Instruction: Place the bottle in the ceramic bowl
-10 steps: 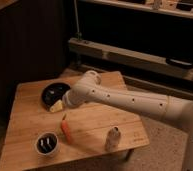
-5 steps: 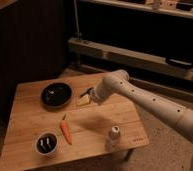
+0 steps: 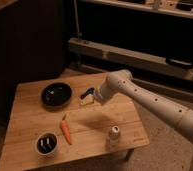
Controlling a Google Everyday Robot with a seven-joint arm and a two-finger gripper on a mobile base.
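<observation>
The bottle (image 3: 114, 136) stands upright, well apart from the gripper (image 3: 87, 96), near the front edge of the table (image 3: 30, 120). The ceramic bowl (image 3: 56, 95) sits just beside the gripper, opposite the arm. Whether the gripper is open or closed cannot be told. The carrot (image 3: 65, 131) lies in front of the gripper.

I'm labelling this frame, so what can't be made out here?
Camera view only.
White cup: its contents, too small to identify.
Bottle, front right of the table: cap detail, too small.
Arm: its base, cut off by the right edge.
</observation>
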